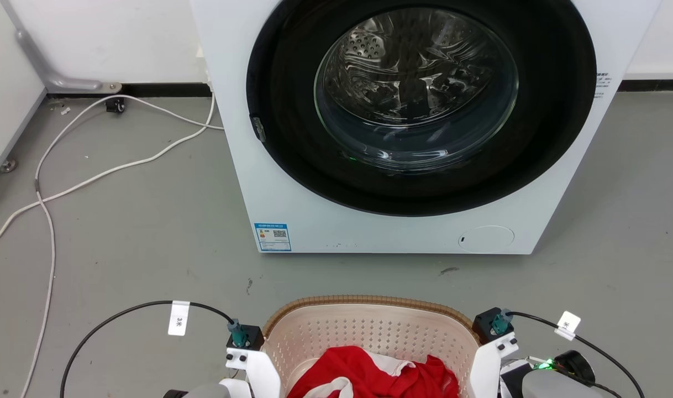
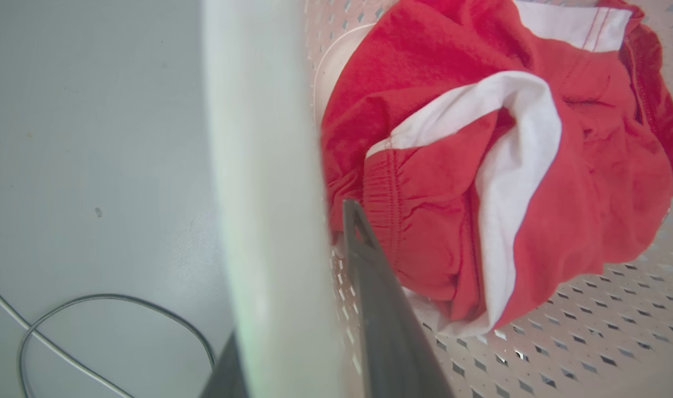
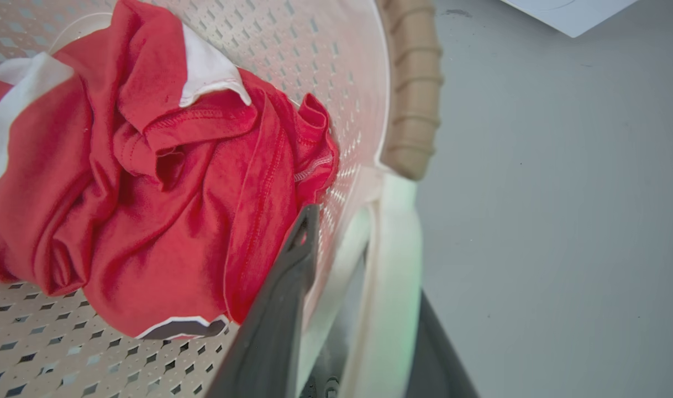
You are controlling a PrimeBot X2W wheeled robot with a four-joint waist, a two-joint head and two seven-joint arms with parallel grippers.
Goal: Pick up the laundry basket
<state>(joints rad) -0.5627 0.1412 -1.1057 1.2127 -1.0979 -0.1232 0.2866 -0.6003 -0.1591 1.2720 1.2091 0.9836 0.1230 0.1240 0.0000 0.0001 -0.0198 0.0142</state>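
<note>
The laundry basket (image 1: 369,326) sits at the bottom centre of the head view, cream and perforated with a brown rim, and holds red and white clothing (image 1: 369,376). Its white side handles (image 1: 259,367) (image 1: 488,359) rise on either side. In the left wrist view my left gripper (image 2: 292,265) straddles the left white handle (image 2: 264,166), with one dark finger (image 2: 380,309) inside the basket and the other outside. My right gripper (image 3: 369,249) clamps the right handle (image 3: 389,265) the same way, its inner finger (image 3: 281,309) beside the red cloth (image 3: 148,193).
A white washing machine (image 1: 292,210) with a round glass door (image 1: 414,94) stands just beyond the basket. White cables (image 1: 49,182) trail over the grey floor at the left. A thin grey cable (image 2: 93,301) loops on the floor beside the basket.
</note>
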